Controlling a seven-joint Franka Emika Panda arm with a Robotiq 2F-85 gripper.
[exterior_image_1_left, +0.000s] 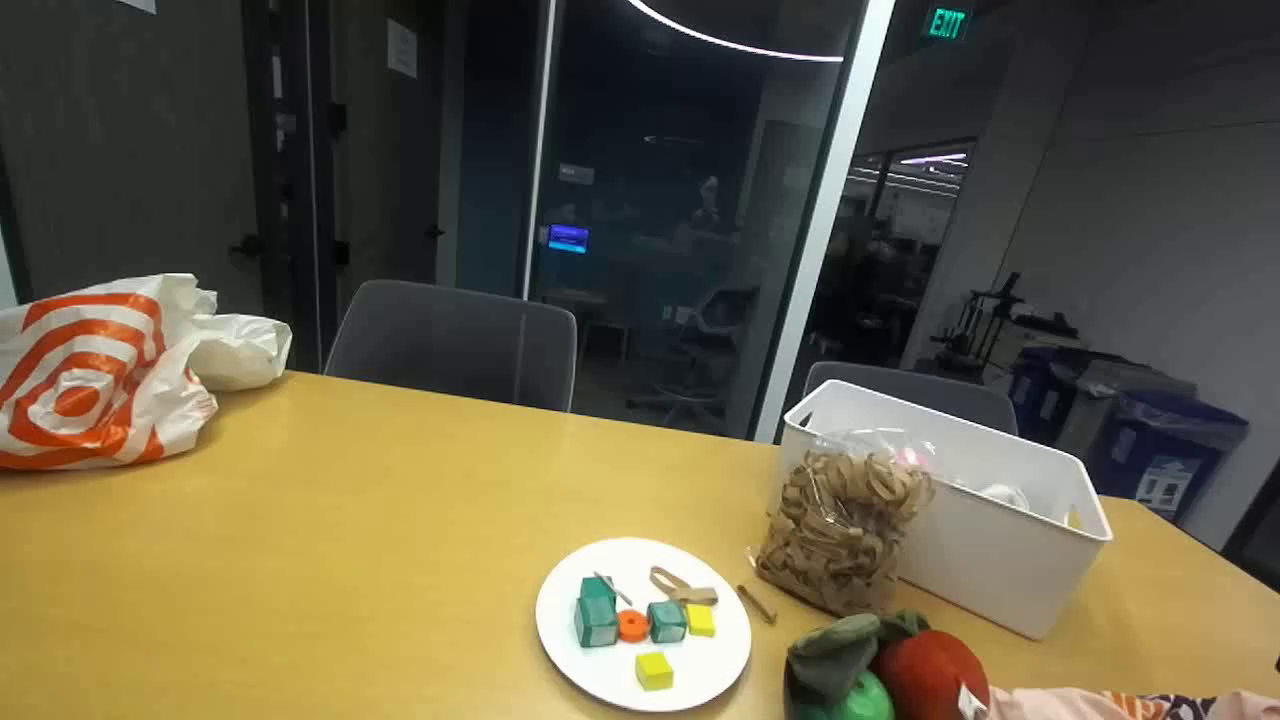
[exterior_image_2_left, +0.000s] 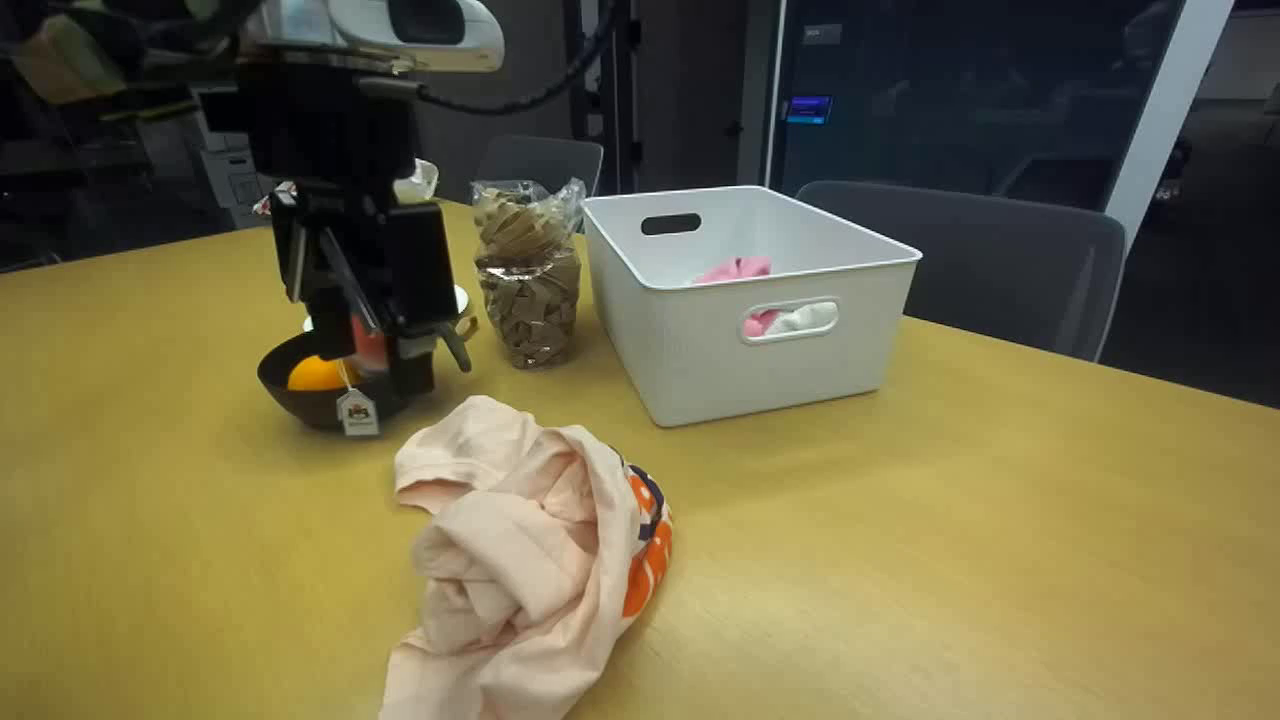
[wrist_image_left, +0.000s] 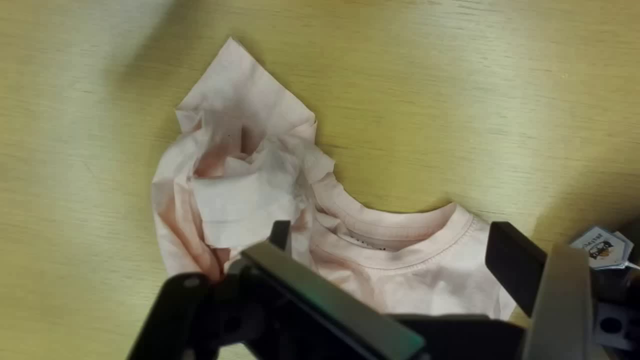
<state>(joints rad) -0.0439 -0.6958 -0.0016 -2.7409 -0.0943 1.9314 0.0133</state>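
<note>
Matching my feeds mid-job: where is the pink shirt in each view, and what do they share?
In an exterior view: shirt at the bottom right, mostly cut off by the lower edge.
In an exterior view: shirt at the bottom, left of centre, its near end cut off.
Wrist view: shirt around the middle, partly behind the fingers.
Shared landmark: the table, in all three; the bin is in both exterior views only.

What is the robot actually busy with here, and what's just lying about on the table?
Seemingly in the job:
gripper, open
pale pink shirt, between its open jaws in the wrist view, not gripped

Apparently just lying about:
white box with cloth inside
see-through bag of brown strips
dark bowl
plate with blocks
shopping bag
</note>
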